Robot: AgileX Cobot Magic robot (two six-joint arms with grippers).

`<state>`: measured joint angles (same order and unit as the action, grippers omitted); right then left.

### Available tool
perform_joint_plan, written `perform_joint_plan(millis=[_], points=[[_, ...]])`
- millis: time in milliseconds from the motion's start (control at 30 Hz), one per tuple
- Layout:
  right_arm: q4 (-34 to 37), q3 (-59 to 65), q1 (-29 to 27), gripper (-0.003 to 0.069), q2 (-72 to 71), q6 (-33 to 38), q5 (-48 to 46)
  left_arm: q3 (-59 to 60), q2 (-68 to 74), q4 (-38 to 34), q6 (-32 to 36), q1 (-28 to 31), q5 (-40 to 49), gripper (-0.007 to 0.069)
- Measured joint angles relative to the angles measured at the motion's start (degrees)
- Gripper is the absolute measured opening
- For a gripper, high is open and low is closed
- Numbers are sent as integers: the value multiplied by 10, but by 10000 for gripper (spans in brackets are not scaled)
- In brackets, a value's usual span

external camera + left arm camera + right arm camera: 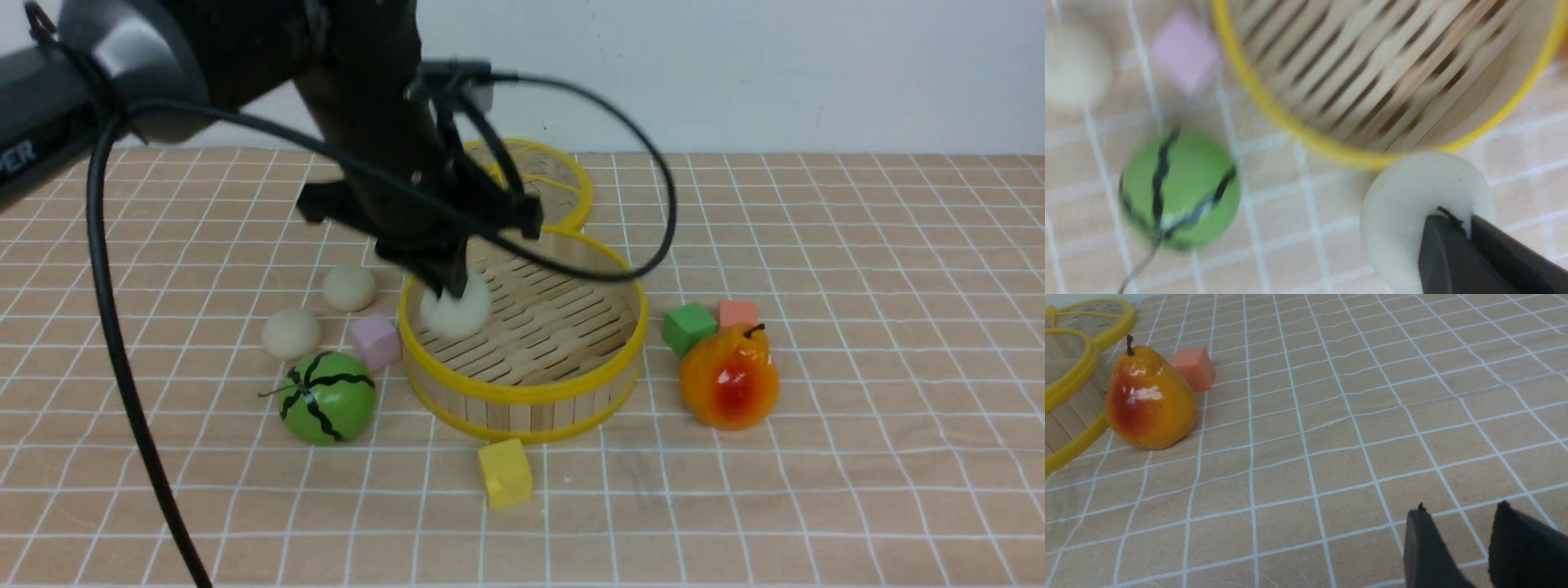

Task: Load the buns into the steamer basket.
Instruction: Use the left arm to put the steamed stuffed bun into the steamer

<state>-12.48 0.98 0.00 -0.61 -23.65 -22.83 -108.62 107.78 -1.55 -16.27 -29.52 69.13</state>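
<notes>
With the left gripper pinched tight into the soft bun at its tip, just over the basket wall below, ease it toward the middle, lower it, then open gently.

Watermelon toy, pink cube, yellow cube, green cube, orange cube, pear, lid.

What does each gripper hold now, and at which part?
The left gripper is shut on one bun, pinching a fold of its upper surface. The right gripper is open and holds nothing.
</notes>
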Motion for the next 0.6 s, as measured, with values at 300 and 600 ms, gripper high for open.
perform_joint_plan(millis=[300, 600], points=[[0, 0, 0, 241, 0, 0, 0, -135, 153, -40, 27, 0, -27, -13], [0, 0, 0, 241, 0, 0, 0, -172, 237, -44, 28, 0, -79, -12]])
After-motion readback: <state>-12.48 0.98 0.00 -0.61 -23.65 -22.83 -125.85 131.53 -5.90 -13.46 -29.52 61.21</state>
